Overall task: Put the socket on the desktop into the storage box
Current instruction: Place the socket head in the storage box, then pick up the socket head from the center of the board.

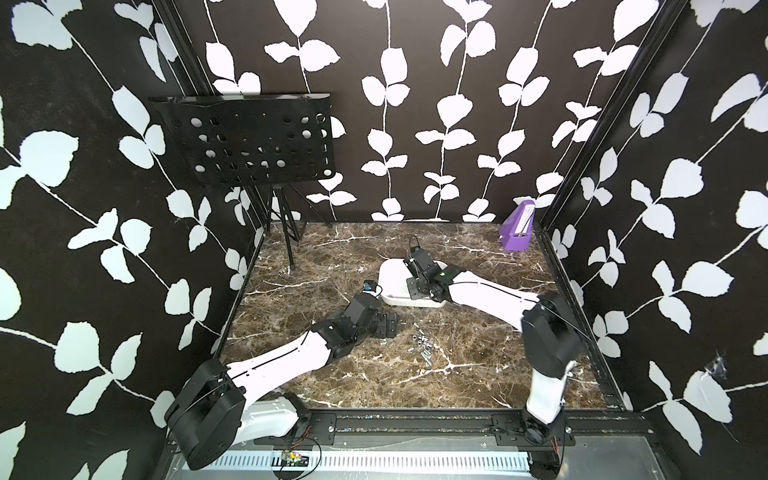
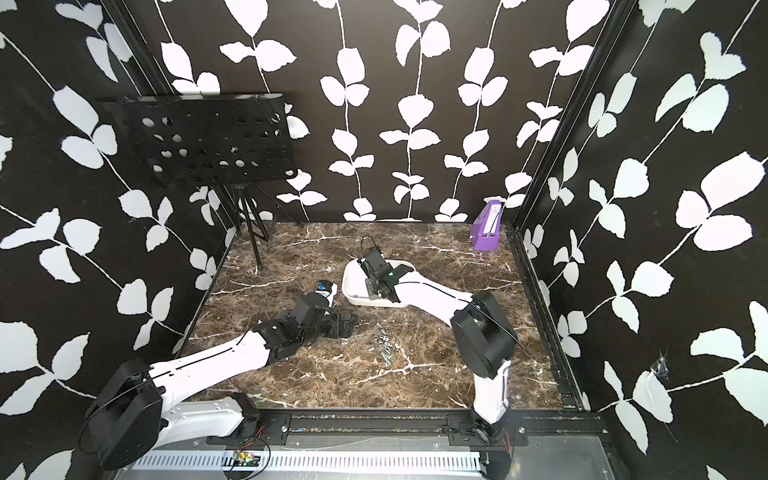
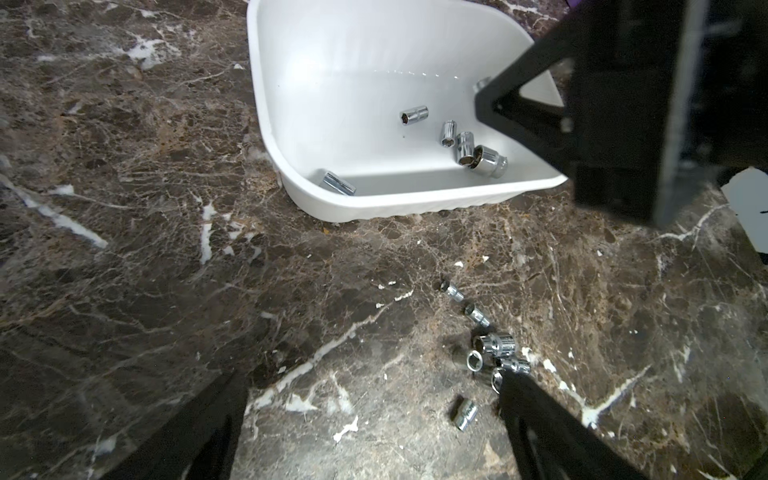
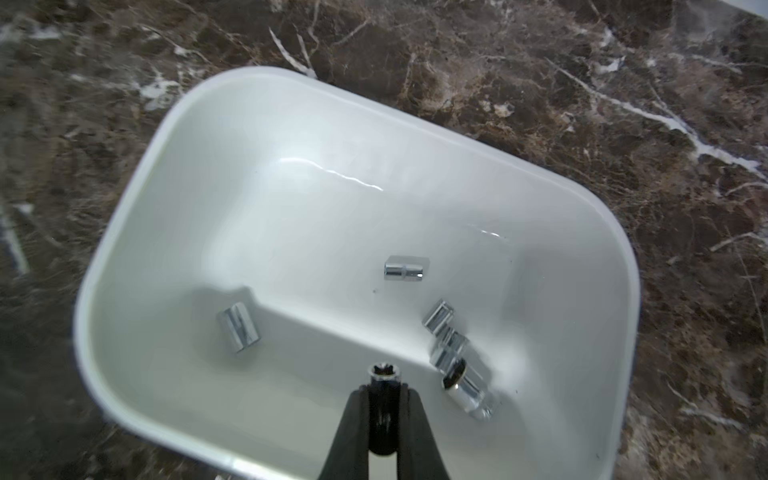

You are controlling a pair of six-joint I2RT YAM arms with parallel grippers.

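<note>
Socket (image 4: 384,376) is pinched fast in our right gripper (image 4: 384,392), hanging over the storage box (image 4: 291,199); we should part the jaws low above bare floor, clear of those lying inside; our left gripper (image 3: 370,390) gapes empty near loose sockets (image 3: 494,349) on the desktop (image 3: 166,249).

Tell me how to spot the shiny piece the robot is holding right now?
Look for the white storage box on the brown marble desktop. Several loose sockets lie inside it. Yours is the socket pinched between the black fingers of the right end effector, the only one not lying loose.
</note>
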